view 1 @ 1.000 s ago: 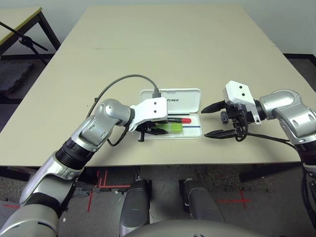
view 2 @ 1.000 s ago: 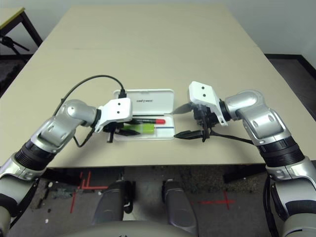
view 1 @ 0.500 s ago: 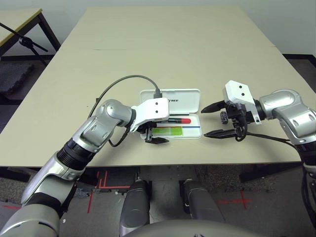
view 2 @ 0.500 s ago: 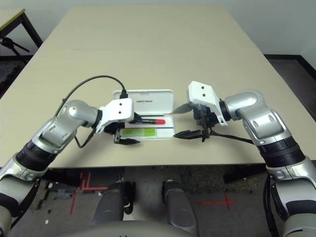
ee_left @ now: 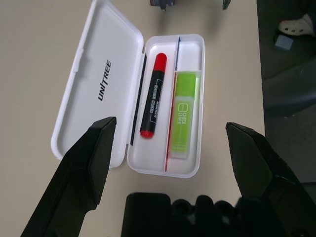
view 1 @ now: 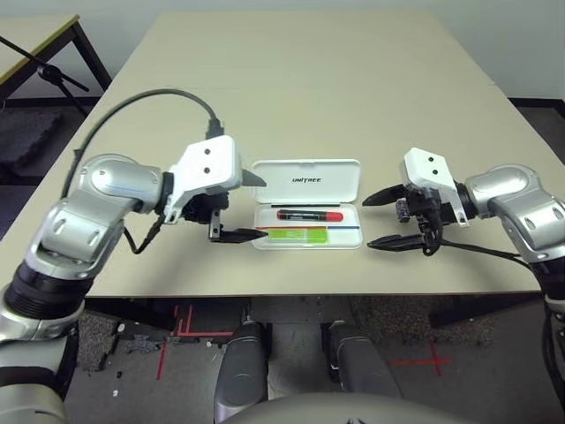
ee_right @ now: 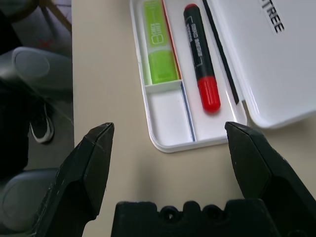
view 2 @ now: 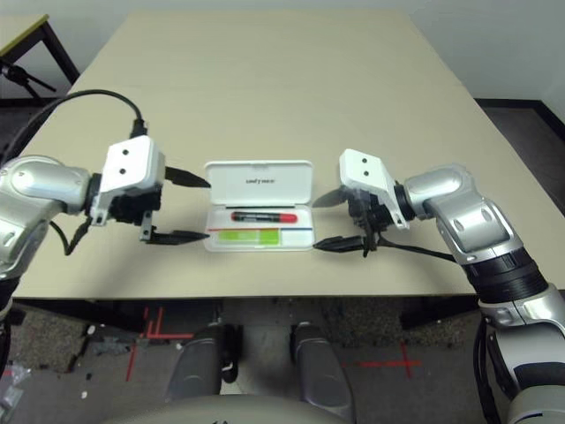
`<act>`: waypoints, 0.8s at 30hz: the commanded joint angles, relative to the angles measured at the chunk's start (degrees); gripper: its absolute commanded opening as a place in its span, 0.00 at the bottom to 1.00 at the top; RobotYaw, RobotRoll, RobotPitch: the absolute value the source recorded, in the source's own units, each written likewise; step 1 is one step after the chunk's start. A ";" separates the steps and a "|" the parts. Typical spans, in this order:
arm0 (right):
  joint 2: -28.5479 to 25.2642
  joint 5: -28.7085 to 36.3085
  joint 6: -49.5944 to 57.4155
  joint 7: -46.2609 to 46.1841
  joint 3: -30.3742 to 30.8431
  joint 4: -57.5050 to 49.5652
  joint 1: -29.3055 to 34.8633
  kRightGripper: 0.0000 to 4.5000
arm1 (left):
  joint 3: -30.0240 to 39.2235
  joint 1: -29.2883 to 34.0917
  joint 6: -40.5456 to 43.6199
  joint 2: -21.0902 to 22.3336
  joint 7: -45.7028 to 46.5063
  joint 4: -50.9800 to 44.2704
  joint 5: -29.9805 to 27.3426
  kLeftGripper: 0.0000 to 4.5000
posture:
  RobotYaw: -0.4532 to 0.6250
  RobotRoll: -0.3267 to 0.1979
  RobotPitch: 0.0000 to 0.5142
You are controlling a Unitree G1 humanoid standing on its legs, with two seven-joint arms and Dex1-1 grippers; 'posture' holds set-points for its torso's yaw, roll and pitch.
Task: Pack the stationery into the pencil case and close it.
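My left gripper [view 1: 240, 207] was just left of the case [view 1: 307, 215], hovering over the table [view 1: 309, 79] with its fingers spread wide and nothing in them. The case sat open near the table's near edge, lid [ee_left: 96, 81] flipped flat toward the far side with the black lettering facing up. Inside the tray, the marker [view 1: 308, 215] lay in the far slot, red cap to the right. The highlighter [view 1: 294, 234] was in the near slot, toward the left end, so the right part of that slot was bare. A small dark block [view 1: 401, 209] was on the table right of the case, partly hidden by my right gripper [view 1: 381, 219]. That one hung just right of the case, also fully released and holding nothing.
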 commanded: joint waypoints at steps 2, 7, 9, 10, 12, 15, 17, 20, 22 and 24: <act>-1.92 1.07 5.69 -4.64 -4.06 -1.77 0.41 1.00 | 0.91 0.80 1.70 0.35 0.93 -2.41 -2.67 1.00 | 0.40 0.62 0.27; 0.72 2.49 19.81 -16.55 -9.26 -5.35 -1.20 1.00 | -0.60 1.14 0.98 0.15 1.70 -1.69 -2.22 1.00 | 0.39 0.62 0.30; 3.63 2.47 27.57 -23.98 -12.09 -6.73 -2.73 1.00 | -1.06 0.88 0.84 -0.16 1.85 -1.28 -2.16 1.00 | 0.38 0.62 0.31; 5.43 2.30 31.21 -27.56 -13.39 -7.26 -3.66 1.00 | -1.26 0.73 0.72 -0.25 1.87 -1.01 -2.06 1.00 | 0.38 0.62 0.31; 10.27 0.65 39.76 -36.28 -16.14 -7.76 -6.47 1.00 | -1.73 0.44 0.33 -0.42 1.88 -0.33 -1.75 1.00 | 0.37 0.62 0.31; 15.89 -3.35 48.70 -47.40 -17.94 -8.36 -9.31 1.00 | -2.51 0.13 -0.02 -0.73 1.99 0.13 -1.53 1.00 | 0.37 0.62 0.32; 18.59 -4.36 52.81 -51.59 -18.98 -9.04 -9.81 1.00 | -2.94 -0.14 -0.26 -0.92 2.03 0.49 -1.41 1.00 | 0.36 0.62 0.32; 22.68 -5.05 58.46 -55.92 -21.22 -10.14 -10.00 1.00 | -3.69 -0.50 -0.87 -1.14 2.12 1.20 -0.84 1.00 | 0.36 0.62 0.32; 24.05 -5.48 59.70 -57.80 -21.35 -10.65 -9.13 1.00 | -4.12 -0.61 -1.20 -1.26 2.27 1.50 -0.48 1.00 | 0.36 0.62 0.32; 24.94 -5.26 60.76 -58.64 -21.03 -11.05 -7.82 1.00 | -4.36 -0.73 -1.23 -1.45 2.44 1.48 -0.32 1.00 | 0.36 0.62 0.32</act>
